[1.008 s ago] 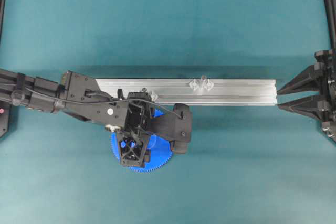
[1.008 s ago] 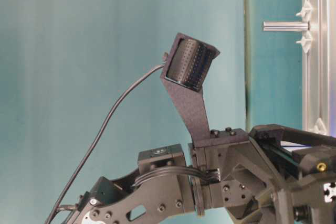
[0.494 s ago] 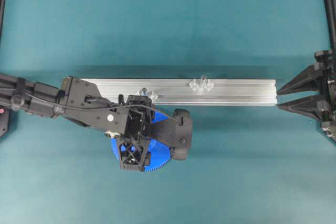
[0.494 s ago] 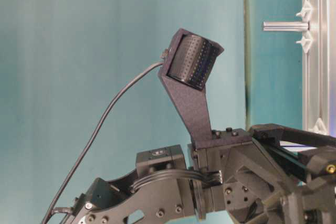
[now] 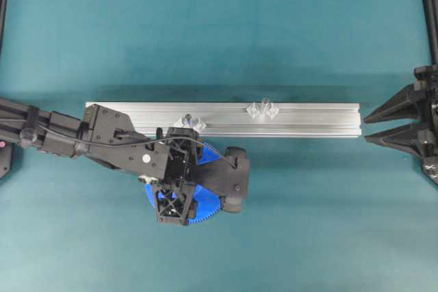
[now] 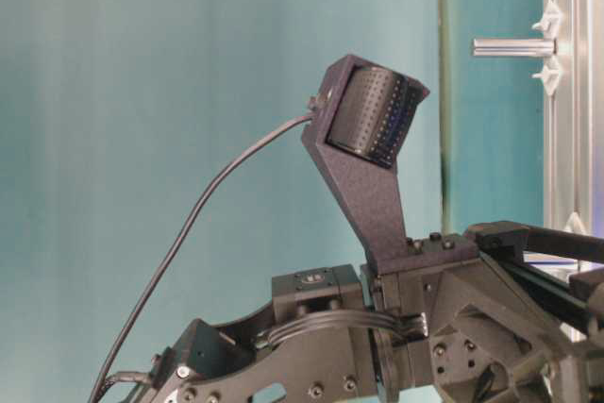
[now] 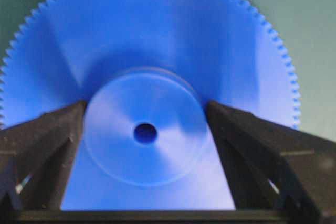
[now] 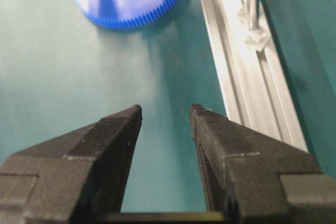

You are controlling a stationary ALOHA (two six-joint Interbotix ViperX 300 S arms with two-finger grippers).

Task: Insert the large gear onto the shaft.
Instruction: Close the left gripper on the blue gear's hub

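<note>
The large gear [image 7: 149, 103] lies flat on the surface [image 5: 219, 32] beside the rail [image 5: 308, 120]. The left gripper [image 7: 145, 129] has lowered around its hub, fingers closed against both sides. The right gripper [image 8: 165, 116] waits open.

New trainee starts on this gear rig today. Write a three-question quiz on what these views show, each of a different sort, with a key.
1. True or false: the left pincer has already shut on the hub of the large gear.
2. Multiple choice: where does the large gear lie? A) on the aluminium rail; B) flat on the teal mat, beside the rail; C) in the right pincer.
3. Fill in: in the table-level view, the shaft sticks out from the rail towards the picture's ____.

Key
1. True: the fingers are closed against both sides of the hub.
2. B.
3. Left.
</note>
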